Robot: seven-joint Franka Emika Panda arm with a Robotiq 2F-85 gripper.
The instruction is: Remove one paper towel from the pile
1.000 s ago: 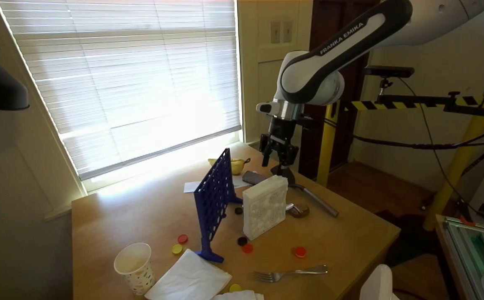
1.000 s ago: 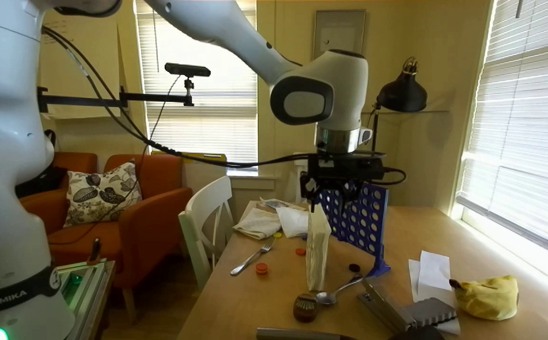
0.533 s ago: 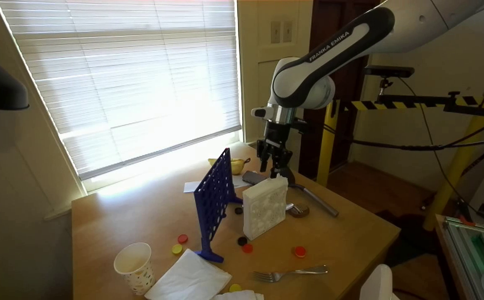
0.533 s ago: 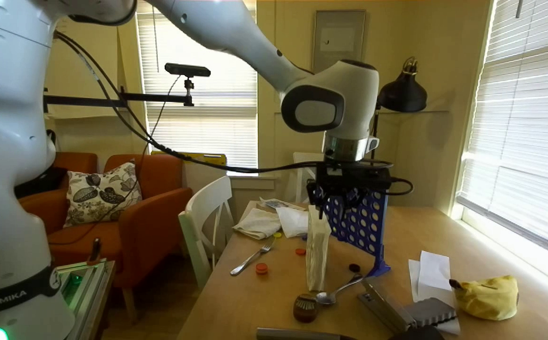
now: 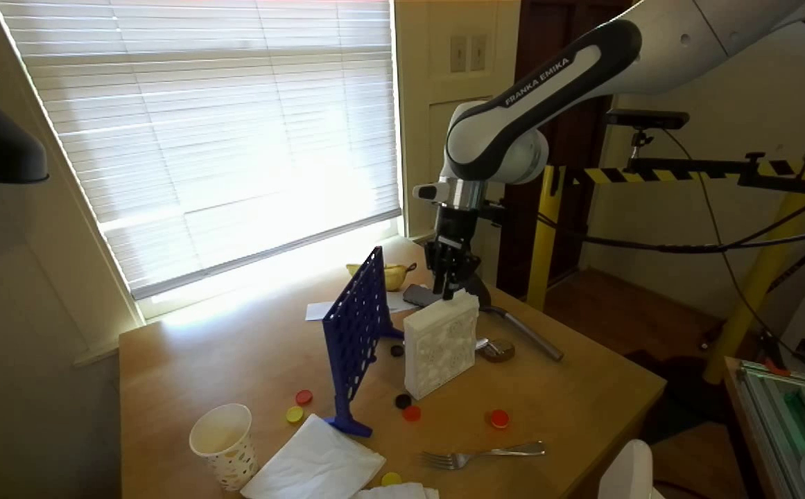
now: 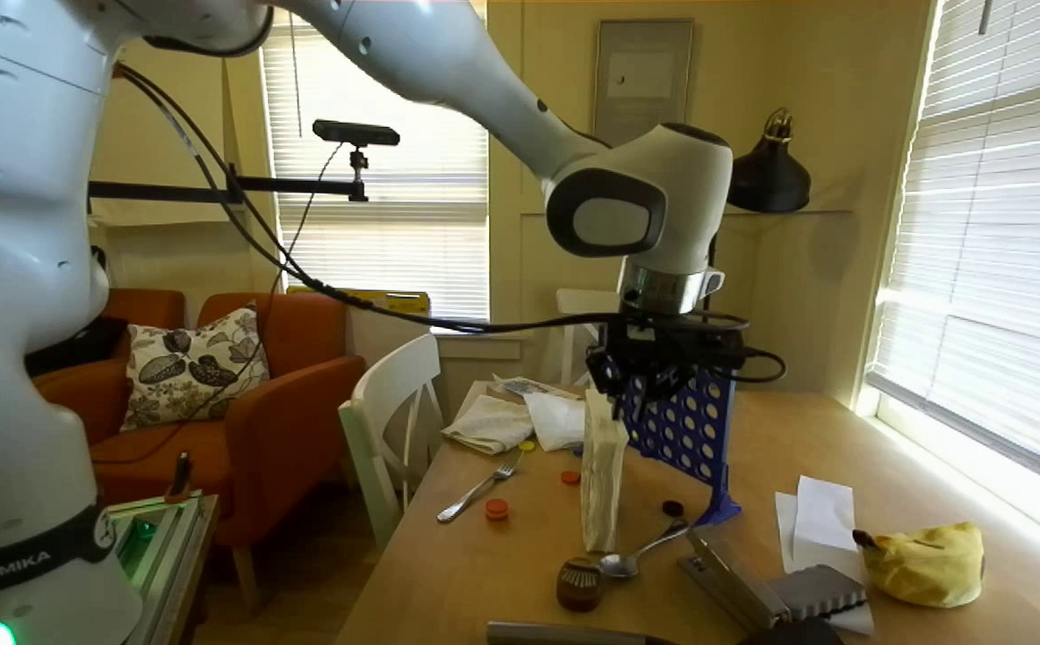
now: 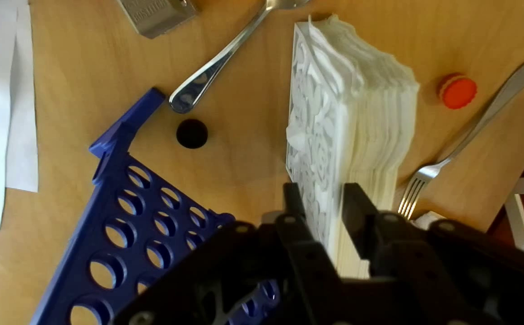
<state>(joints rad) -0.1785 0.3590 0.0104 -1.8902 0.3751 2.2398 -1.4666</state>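
Note:
The pile of white paper towels (image 5: 442, 343) stands upright on its edge in a white holder with a cut-out pattern on its face. It also shows in the other exterior view (image 6: 603, 484) and in the wrist view (image 7: 379, 117). My gripper (image 7: 322, 194) is partly open, with a narrow gap between its fingertips. In both exterior views the gripper (image 5: 445, 285) (image 6: 629, 410) is at the top of the pile. In the wrist view one fingertip is on the patterned-face side and the other is over the towel edges. Nothing is visibly pinched; contact is unclear.
A blue game grid (image 5: 360, 333) stands close beside the pile. A spoon (image 6: 623, 564), a fork (image 5: 482, 454), a brown round object (image 6: 579, 584), a stapler (image 6: 734, 582) and loose discs lie around. Folded white napkins (image 5: 319, 457) and a paper cup (image 5: 225, 443) are farther off.
My gripper has come down to the top of the pile and shifted toward the blue grid. Its fingers have drawn closer together. The pile has not visibly moved.

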